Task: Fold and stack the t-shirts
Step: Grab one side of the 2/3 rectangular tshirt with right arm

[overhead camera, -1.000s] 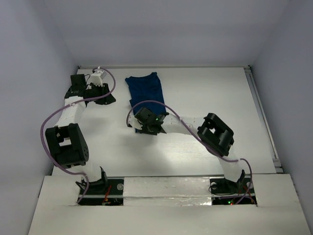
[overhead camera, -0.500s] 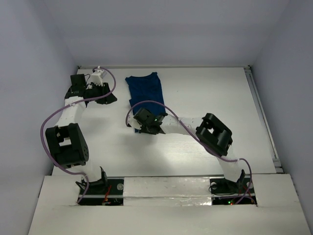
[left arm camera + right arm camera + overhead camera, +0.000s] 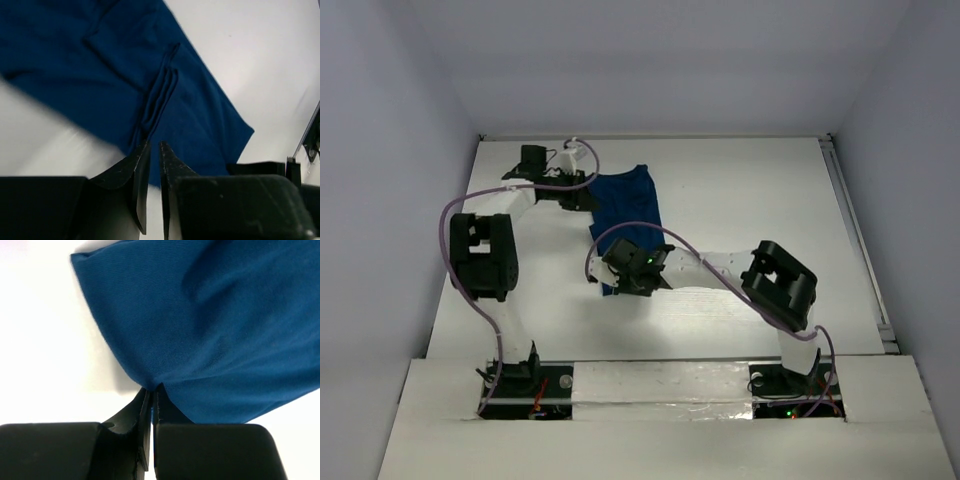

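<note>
The dark blue t-shirt [image 3: 630, 205] lies partly folded at the middle back of the white table, plain side up; no print shows. My left gripper [image 3: 588, 197] is at its far left edge. In the left wrist view the nearly closed gripper [image 3: 154, 144] is above the t-shirt, holding nothing, with a ridge of bunched cloth ahead of its fingers. My right gripper [image 3: 617, 283] is at the shirt's near edge. In the right wrist view the gripper [image 3: 151, 388] is shut on the edge of the t-shirt [image 3: 225, 315], which drapes away from it.
The white table [image 3: 750, 190] is walled on the left, back and right. A metal rail [image 3: 850, 220] runs along its right edge. Purple cables [image 3: 450, 215] loop off both arms above the table.
The left arm swung right from the table's far-left corner to the shirt's left edge. The right gripper pulled back toward the near side, dragging the shirt nearer and slightly right.
</note>
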Controlling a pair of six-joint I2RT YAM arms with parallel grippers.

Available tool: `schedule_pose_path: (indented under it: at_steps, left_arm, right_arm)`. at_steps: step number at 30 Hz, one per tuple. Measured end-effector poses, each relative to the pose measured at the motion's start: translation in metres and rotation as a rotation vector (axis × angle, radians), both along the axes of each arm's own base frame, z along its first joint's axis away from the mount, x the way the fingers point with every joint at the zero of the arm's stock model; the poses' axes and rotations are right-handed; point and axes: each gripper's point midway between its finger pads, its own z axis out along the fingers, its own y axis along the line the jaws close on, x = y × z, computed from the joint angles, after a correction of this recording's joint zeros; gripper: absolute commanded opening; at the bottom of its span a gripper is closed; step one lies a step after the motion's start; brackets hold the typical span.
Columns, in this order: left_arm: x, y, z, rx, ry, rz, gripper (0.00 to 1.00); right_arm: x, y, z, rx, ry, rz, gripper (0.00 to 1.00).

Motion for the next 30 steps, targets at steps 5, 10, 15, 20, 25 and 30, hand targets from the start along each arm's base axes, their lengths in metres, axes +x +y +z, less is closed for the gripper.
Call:
schedule_pose_path:
  at_steps: [5, 10, 15, 20, 25, 30]
  left_arm:
    - [0.009, -0.054, -0.007, -0.004, 0.017, -0.106, 0.1]
    - [0.022, -0.071, -0.018, 0.007, 0.032, -0.122, 0.06]
    - [0.015, -0.072, -0.047, 0.05, 0.116, -0.113, 0.03]
    - [-0.004, -0.075, -0.064, 0.089, 0.177, -0.135, 0.01]
    - [-0.041, -0.092, -0.085, 0.128, 0.235, -0.223, 0.0]
    - [-0.075, -0.11, -0.091, 0.13, 0.266, -0.328, 0.0]
  right_arm:
    - [-0.014, -0.001, 0.003, 0.006, 0.026, 0.025, 0.0]
    - [-0.027, -0.005, 0.016, 0.024, 0.037, 0.049, 0.0]
    - [-0.037, -0.011, 0.034, 0.051, 0.039, 0.062, 0.0]
    - [-0.04, -0.012, 0.046, 0.075, 0.037, 0.067, 0.0]
    - [-0.042, -0.013, 0.045, 0.072, 0.05, 0.068, 0.0]
    - [-0.046, -0.015, 0.044, 0.066, 0.068, 0.074, 0.0]
